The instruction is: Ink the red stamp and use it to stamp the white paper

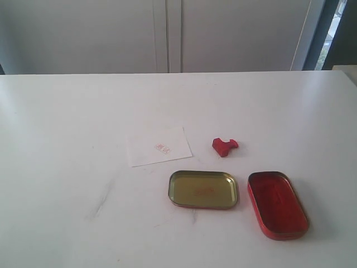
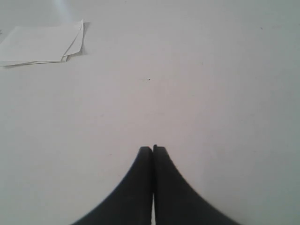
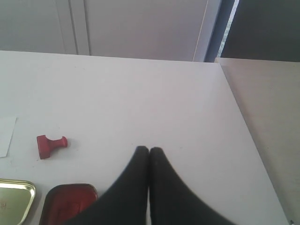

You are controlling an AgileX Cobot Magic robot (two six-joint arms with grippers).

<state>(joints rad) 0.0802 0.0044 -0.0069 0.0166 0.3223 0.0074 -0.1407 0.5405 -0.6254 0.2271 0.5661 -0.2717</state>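
The red stamp (image 1: 224, 146) lies on its side on the white table, to the right of the white paper (image 1: 159, 146), which bears a small red imprint. In the right wrist view the red stamp (image 3: 49, 146) also lies tipped over, off to one side of my right gripper (image 3: 149, 150), whose black fingers are pressed together with nothing between them. The paper's edge (image 3: 6, 136) just shows there. My left gripper (image 2: 153, 149) is shut and empty over bare table. Neither gripper appears in the exterior view.
A gold-coloured tin half (image 1: 203, 189) sits in front of the paper, with the red tin half (image 1: 277, 204) to its right. A stack of white sheets (image 2: 43, 43) lies far from my left gripper. The table's right edge (image 3: 248, 126) runs close to my right gripper.
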